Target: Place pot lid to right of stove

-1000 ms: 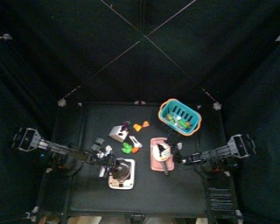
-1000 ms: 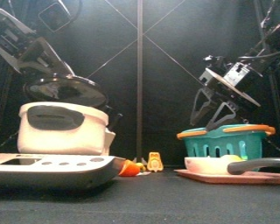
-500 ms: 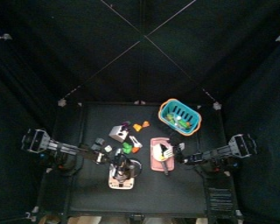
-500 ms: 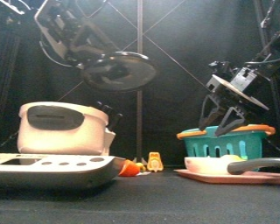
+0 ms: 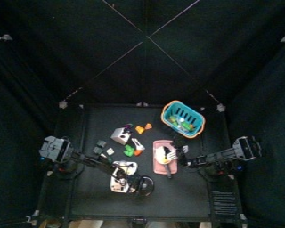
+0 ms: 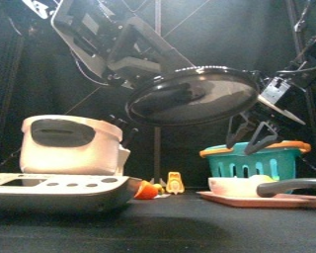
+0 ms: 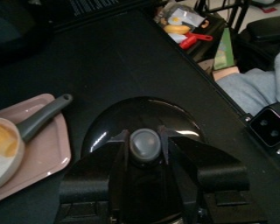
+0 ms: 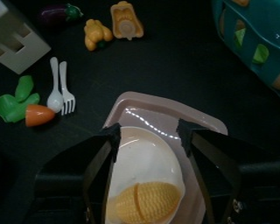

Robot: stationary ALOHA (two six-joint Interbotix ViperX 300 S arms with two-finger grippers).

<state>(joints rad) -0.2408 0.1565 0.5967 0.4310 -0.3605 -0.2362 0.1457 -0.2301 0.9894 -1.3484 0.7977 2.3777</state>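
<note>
The pot lid (image 6: 194,95) is off the table, carried in the air by the left gripper (image 7: 140,150), whose jaws are closed on the knob at the lid's centre. In the front view it hangs tilted, its underside turned toward the camera, high above the table and right of the white pot (image 6: 72,144) that sits on the stove (image 6: 55,190). From above, the lid (image 5: 142,184) shows as a small dark disc near the table's front edge, just beside the stove's (image 5: 118,182) right end.

The relation that matters is lid to stove: the lid is already just beyond the stove's right end, so the move ahead looks mostly downward rather than sideways. The free table there is a narrow strip between the stove and the pink board (image 5: 166,158), which carries a yellow-filled pan (image 7: 17,140) with a dark handle. In the left wrist view the board (image 7: 49,156) lies close beside the lid (image 7: 143,140), so drifting further right would risk setting the lid on it.

The left arm is the nearer one and holds the load. The right gripper (image 8: 152,140) hangs with its jaws spread apart over the pink board and holds nothing. Further back stand the teal-and-orange basket (image 5: 183,117) and small toy vegetables (image 8: 25,105), clear of the landing spot.
</note>
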